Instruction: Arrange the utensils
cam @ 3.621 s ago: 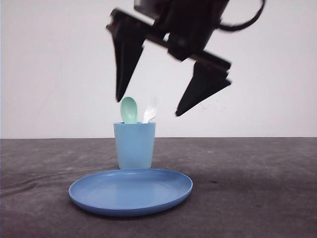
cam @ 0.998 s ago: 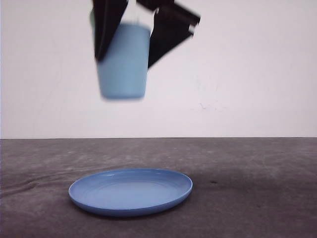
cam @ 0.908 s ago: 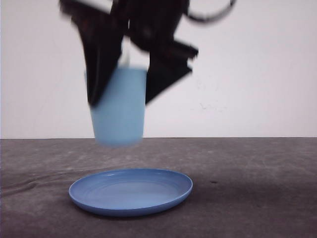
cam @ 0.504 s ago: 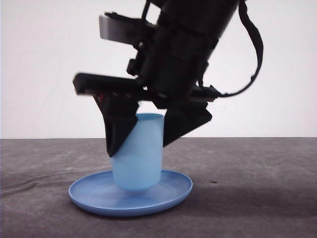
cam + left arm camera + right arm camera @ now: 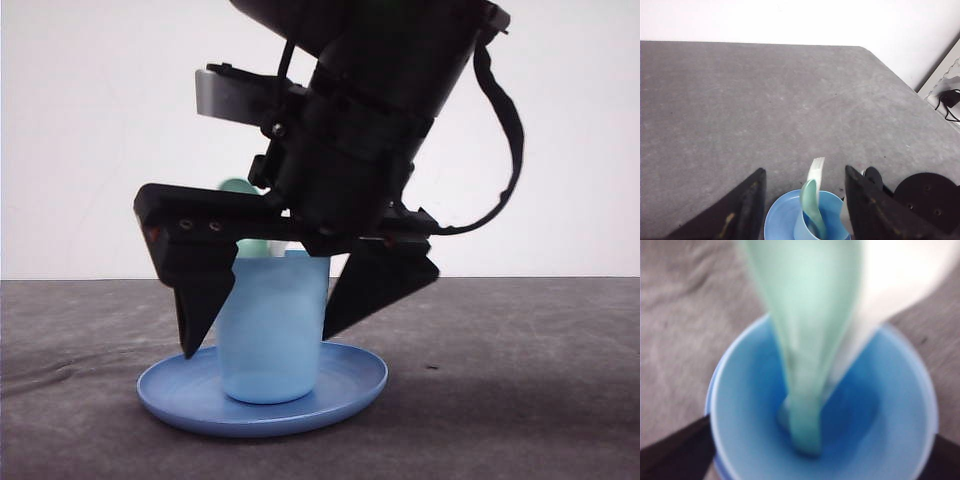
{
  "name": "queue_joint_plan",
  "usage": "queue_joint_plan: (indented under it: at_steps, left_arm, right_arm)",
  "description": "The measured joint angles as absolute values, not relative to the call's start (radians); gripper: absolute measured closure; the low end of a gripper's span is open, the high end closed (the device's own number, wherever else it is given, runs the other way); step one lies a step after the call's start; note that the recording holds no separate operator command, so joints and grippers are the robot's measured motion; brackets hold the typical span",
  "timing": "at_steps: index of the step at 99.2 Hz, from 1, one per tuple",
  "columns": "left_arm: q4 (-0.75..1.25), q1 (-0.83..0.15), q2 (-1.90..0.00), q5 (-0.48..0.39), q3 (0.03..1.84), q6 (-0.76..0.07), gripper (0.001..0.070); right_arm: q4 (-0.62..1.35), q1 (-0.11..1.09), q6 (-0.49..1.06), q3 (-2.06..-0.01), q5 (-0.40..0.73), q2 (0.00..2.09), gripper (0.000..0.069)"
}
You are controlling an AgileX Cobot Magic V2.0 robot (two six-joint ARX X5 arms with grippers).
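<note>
No text, label, brand, number or sign can be read anywhere in these views. The light blue cup (image 5: 272, 328), the blue plate (image 5: 355, 382), the black gripper housing and the grey counter (image 5: 740, 100) all carry plain, unmarked surfaces.

1. Arm housing (image 5: 385, 80): black, rounded, cylindrical body.
2. Pincer (image 5: 300, 320): two black, wedge-shaped fingers (image 5: 200, 300) tapering to points.
3. Finger carrier bar (image 5: 200, 225): black, with small round screw heads.
4. Bracket (image 5: 225, 95): grey metal plate on the housing side.
5. Cable (image 5: 505, 130): black, looping outside the housing.
6. Left wrist view: matt black fingers (image 5: 747, 207); a round black disc (image 5: 927, 195) with small holes.
</note>
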State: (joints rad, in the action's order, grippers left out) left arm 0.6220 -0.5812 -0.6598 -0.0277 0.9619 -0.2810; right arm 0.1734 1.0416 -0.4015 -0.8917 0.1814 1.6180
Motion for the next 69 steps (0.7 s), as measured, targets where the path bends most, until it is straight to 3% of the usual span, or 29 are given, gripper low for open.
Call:
queue_joint_plan:
  at_steps: [18, 43, 69]
  left_arm:
    - [0.622, -0.581, -0.654, -0.028, 0.962, -0.281, 0.0412]
    - [0.623, -0.581, -0.647, -0.028, 0.962, -0.281, 0.0412]
    - [0.67, -0.581, -0.636, -0.028, 0.962, -0.281, 0.0412]
  right_arm:
    - [0.237, 1.042, -0.402, -0.892, 0.145, 1.557, 0.0012]
    - [0.511, 1.042, -0.401, -0.928, 0.136, 1.357, 0.0012]
    - [0.588, 1.042, -0.369, -0.963, 0.334, 1.049, 0.0012]
